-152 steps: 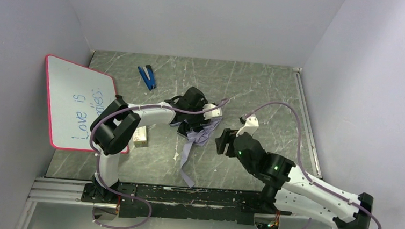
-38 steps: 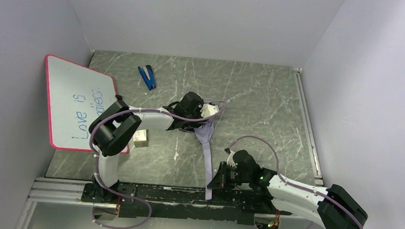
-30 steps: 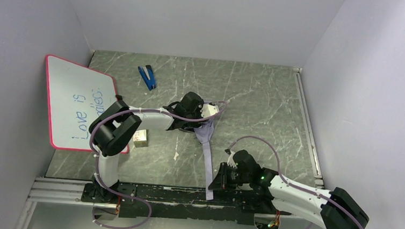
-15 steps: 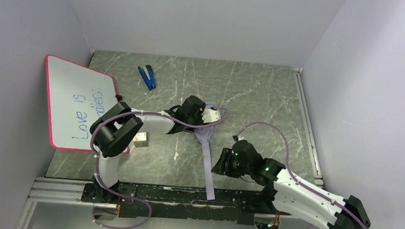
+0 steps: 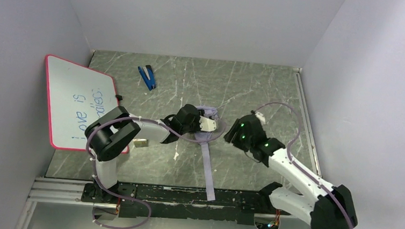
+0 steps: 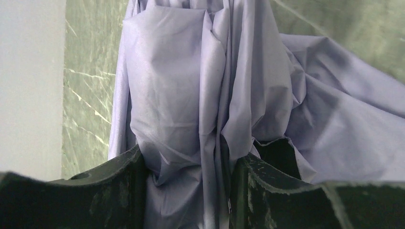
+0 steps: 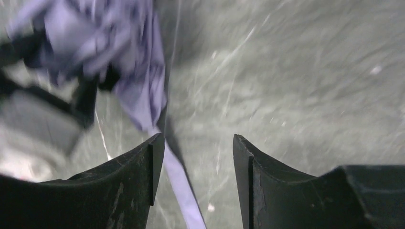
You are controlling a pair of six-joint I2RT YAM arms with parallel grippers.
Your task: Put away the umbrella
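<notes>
The umbrella is a bunched lavender-white fabric bundle at mid-table. Its long strap lies straight toward the near edge. My left gripper is shut on the bunched fabric, which fills the left wrist view and is pinched between my left gripper's fingers. My right gripper is open and empty, raised just right of the bundle. In the right wrist view my right gripper frames the strap, with the bundle beyond, blurred. Shaft and handle are hidden.
A pink-framed whiteboard leans at the left wall. A blue stapler-like tool lies at the back left. A small beige box sits by the left arm's elbow. A black rail runs along the near edge, under the strap's end.
My right gripper has left the strap's near end and swung up and back, beside the bundle. My left gripper with the fabric has turned slightly. The strap stays stretched out.
</notes>
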